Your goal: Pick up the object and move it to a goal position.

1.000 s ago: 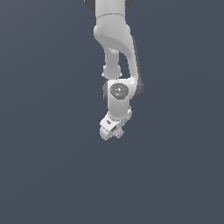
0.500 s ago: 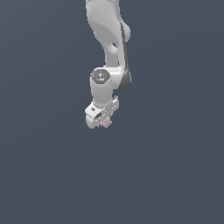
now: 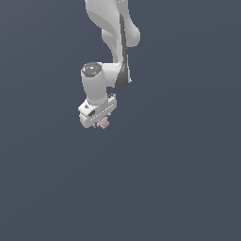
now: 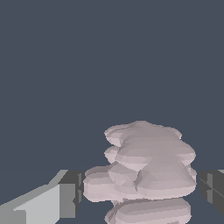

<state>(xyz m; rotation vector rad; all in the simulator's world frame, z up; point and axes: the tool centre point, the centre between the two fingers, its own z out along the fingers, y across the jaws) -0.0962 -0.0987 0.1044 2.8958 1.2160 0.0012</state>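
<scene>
The object (image 3: 103, 123) is a small lumpy pale pink-grey clump. It sits between the fingers of my white gripper (image 3: 100, 123), mostly hidden under the hand in the exterior view. In the wrist view the object (image 4: 146, 168) fills the space between the two fingers (image 4: 65, 199), which press on it from both sides. The gripper is shut on the object and holds it up in the air, left of the middle of the exterior view.
The white arm (image 3: 110, 33) comes down from the top of the exterior view. Only a plain dark blue-grey background (image 3: 188, 179) shows around it.
The arm has swung toward the exterior view's left and a little upward, carrying the object with it. The hand has turned as it moved.
</scene>
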